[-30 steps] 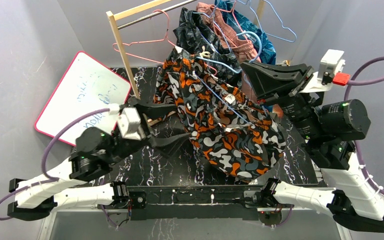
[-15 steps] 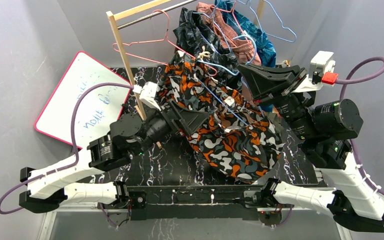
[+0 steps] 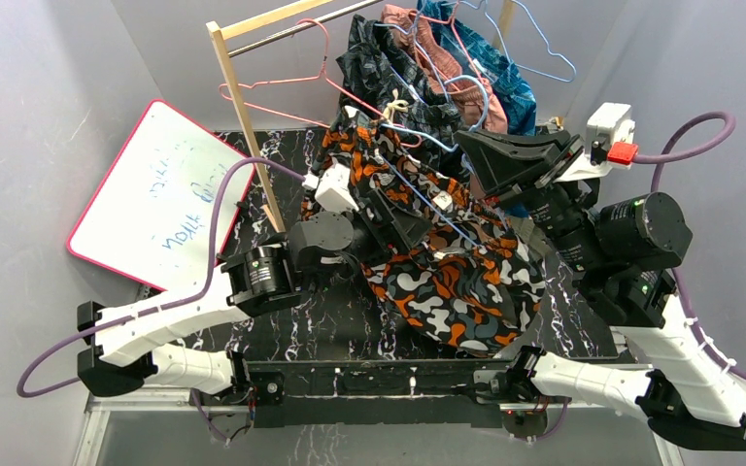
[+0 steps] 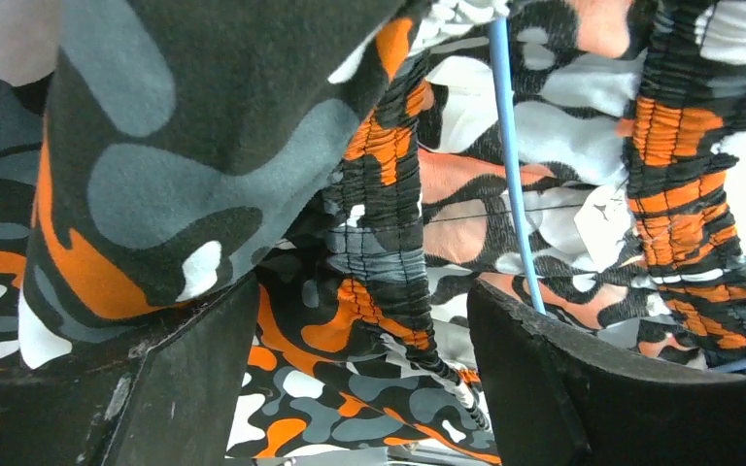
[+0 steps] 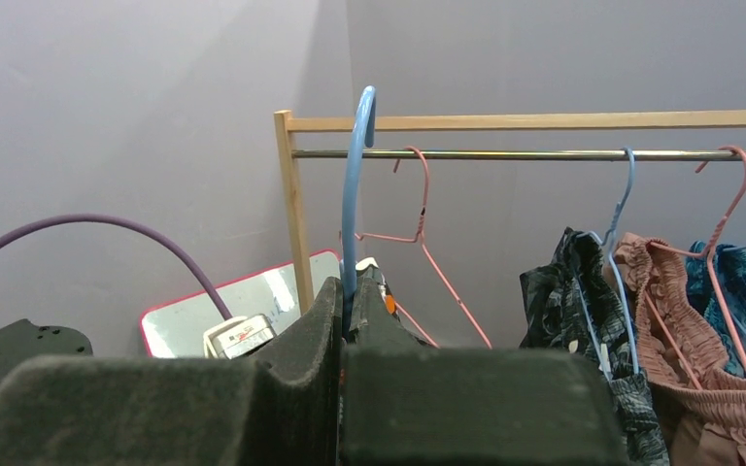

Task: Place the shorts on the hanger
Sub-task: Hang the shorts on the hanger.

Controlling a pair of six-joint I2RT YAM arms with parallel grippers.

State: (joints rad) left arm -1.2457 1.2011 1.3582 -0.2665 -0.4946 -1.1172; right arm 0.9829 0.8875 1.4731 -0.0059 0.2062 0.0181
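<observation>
- From above only: the shorts [image 3: 457, 267] as one heap of orange, black, white and grey on the black marbled worktop [image 3: 345, 325], just in front of the wooden rack [image 3: 240, 107], upper edge raised toward its rail.
- From above and from the right wrist: a whiteboard [image 3: 160, 189] with a pink rim, leaning to the left of the rack's post, written side up.
- From the left wrist only: the inside of the shorts, with the gathered elastic waistband in two puckered bands. Between them, the thin blue wire of the hanger [image 4: 508, 146], close against the cloth.
- From the right wrist and from above: the hook of the hanger standing upright in front of the rack, near its post and clear of the rail.
- Same views: pink hangers [image 5: 418, 228] on the rail. Toward the right end of the rack, dark patterned shorts [image 5: 583, 291] and a pinkish ruffled garment [image 5: 670, 330] hung side by side.
- Left gripper [image 4: 359, 388]: spread wide, set inside the shorts in front of the rack. A fold of cloth draped over one finger, a strip of waistband hanging in the gap, nothing pinched.
- Right gripper [image 5: 342, 306]: closed tight on the hanger just beneath the hook, fingers pressed together around the wire, near the garments hung on the rack.
</observation>
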